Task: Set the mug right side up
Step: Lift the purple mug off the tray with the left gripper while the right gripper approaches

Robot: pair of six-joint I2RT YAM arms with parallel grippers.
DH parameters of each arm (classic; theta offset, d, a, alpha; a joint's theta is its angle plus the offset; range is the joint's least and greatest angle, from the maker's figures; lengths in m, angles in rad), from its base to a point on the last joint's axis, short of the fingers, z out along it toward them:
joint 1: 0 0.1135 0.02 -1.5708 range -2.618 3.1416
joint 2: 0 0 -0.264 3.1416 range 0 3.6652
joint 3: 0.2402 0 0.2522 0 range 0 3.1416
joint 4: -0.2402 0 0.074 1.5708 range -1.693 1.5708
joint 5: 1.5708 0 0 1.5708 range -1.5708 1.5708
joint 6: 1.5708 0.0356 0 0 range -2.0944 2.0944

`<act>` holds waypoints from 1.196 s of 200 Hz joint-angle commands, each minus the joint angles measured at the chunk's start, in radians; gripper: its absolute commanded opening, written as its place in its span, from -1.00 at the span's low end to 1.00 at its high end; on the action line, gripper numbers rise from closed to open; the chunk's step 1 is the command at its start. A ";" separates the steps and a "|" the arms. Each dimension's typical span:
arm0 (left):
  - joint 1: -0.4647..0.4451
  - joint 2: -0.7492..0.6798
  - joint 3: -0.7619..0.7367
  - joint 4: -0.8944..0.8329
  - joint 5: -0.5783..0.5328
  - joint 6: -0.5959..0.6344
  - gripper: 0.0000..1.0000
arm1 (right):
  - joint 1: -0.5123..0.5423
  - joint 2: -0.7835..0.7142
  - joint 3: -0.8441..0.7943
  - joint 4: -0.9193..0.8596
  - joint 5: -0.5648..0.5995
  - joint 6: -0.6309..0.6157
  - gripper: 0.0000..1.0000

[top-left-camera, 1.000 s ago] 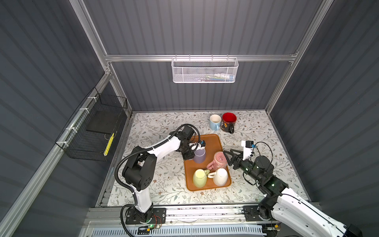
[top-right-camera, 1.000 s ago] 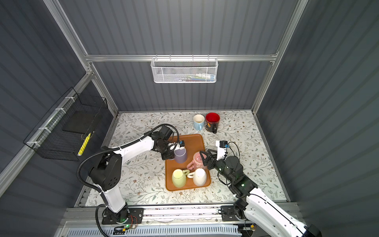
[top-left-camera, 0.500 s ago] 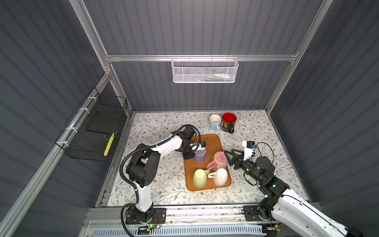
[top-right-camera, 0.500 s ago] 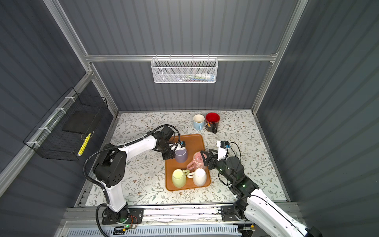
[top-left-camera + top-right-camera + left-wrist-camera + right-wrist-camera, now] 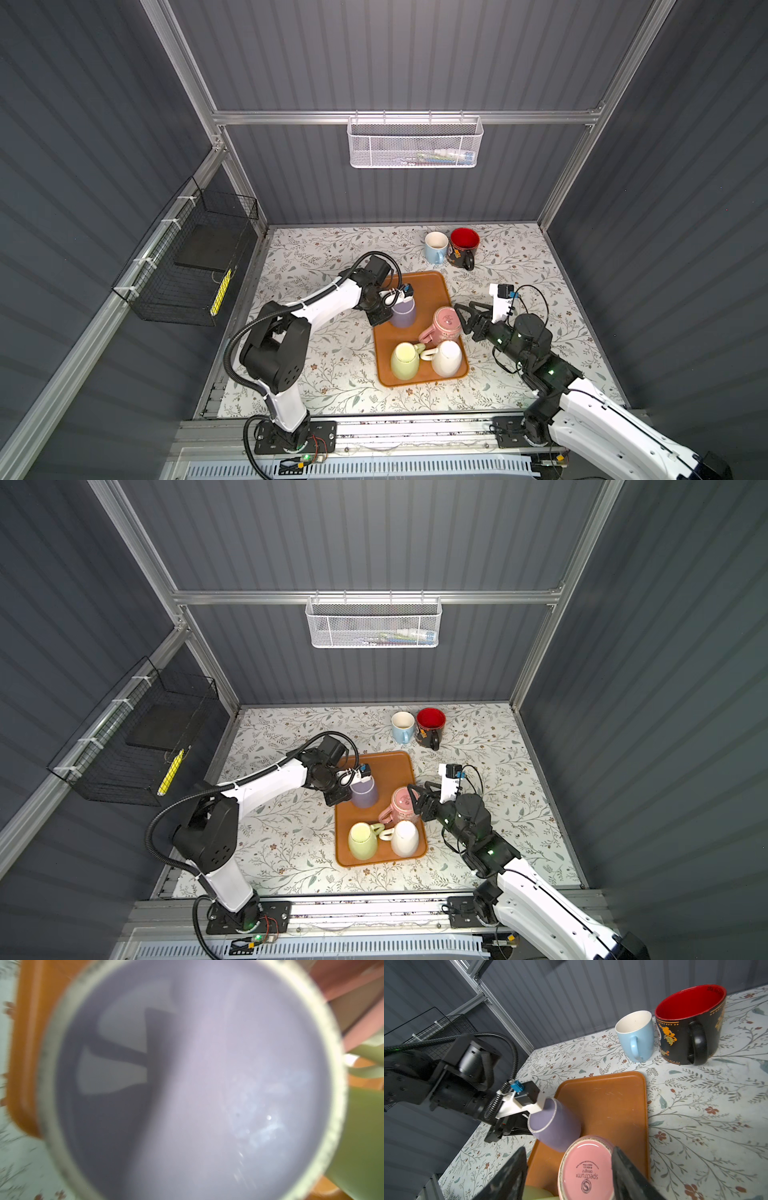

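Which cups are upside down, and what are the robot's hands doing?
purple mug, tilted, bottom facing the left gripper
pink mug, upside down
green mug, looks upside down
white mug, looks upside down
blue mug, right side up
red-and-black mug, right side up
left gripper, at the purple mug, jaws hidden
right gripper, open, beside the pink mug
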 commanded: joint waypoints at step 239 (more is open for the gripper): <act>0.034 -0.638 -0.309 1.199 0.467 -1.125 -1.00 | -0.059 0.063 0.245 0.164 -0.571 0.059 0.41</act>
